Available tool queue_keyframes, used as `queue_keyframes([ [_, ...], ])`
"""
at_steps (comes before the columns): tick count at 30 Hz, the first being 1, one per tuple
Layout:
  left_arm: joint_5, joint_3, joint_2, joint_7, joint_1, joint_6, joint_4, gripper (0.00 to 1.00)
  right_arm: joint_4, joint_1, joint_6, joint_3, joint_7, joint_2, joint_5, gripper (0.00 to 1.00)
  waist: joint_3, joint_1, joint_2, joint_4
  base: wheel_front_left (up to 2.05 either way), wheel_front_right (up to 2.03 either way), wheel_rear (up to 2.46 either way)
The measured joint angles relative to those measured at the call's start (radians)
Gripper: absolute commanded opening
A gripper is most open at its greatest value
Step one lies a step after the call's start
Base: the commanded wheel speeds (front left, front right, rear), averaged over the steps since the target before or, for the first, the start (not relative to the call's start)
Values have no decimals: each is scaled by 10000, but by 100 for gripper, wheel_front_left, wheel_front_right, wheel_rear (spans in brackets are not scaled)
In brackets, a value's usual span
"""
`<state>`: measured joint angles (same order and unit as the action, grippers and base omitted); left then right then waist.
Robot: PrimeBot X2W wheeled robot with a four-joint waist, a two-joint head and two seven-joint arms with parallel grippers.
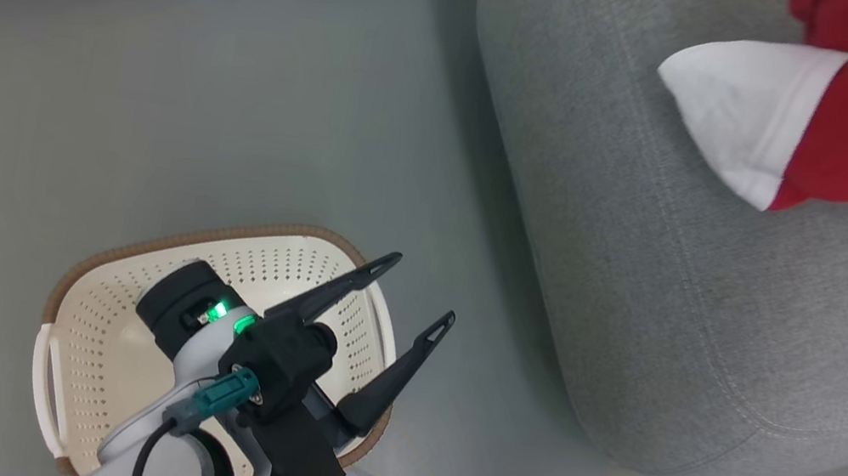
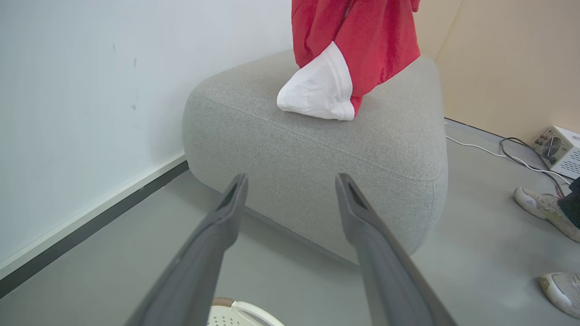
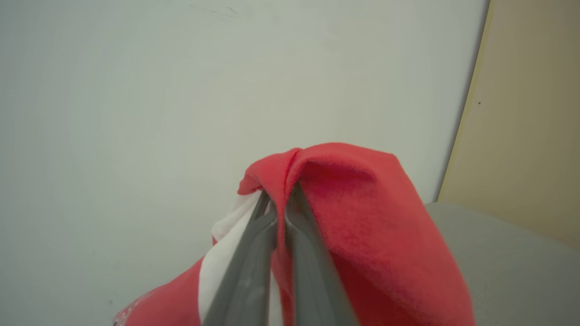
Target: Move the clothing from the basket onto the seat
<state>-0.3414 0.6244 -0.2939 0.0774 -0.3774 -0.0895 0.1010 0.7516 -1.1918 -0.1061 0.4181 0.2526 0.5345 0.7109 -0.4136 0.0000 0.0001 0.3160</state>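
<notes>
2 sets of fingers, 2 different states. Right fingers (image 3: pixel 265 217) are pinched almost fully together on a fold of the clothing (image 3: pixel 362 213), with red cloth draped over both tips. Left fingers (image 1: pixel 333 292) are spread wide, holding nothing, above the basket (image 1: pixel 97 287); no cloth in the part of it that shows. Clothing hangs from the pinch, its white lower end resting on top of the seat (image 1: pixel 642 274), near the rounded end.

Risks (judgement):
- Contact point lies close to the seat's curved edge. If let go here, the hanging bulk could slump sideways and slide to the floor (image 1: pixel 154 98).
- Grip is on 1 thin fold, so limp cloth could slip out early.
- Cloth over the tips may cling when the fingers part.

Materials:
- Clothing: soft, limp red fabric, white panel with a stitched band.
- Seat: light-grey woven upholstery, stitched seam, rounded corners.
- Basket: rigid cream perforated plastic, brown woven-look rim.
</notes>
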Motion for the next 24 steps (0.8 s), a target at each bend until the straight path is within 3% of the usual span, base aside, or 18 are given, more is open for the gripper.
queue_keyframes([
  [8,15,-109,-151,-2,-229,-2,92,100,426,-255,-81,-453,38,487,-77,0,-492,1,-2,-241,0,0,0],
  [24,203,-82,-207,17,-583,-84,186,100,1789,673,-40,-426,40,-23,2,0,-1247,0,-2,-520,0,0,0],
])
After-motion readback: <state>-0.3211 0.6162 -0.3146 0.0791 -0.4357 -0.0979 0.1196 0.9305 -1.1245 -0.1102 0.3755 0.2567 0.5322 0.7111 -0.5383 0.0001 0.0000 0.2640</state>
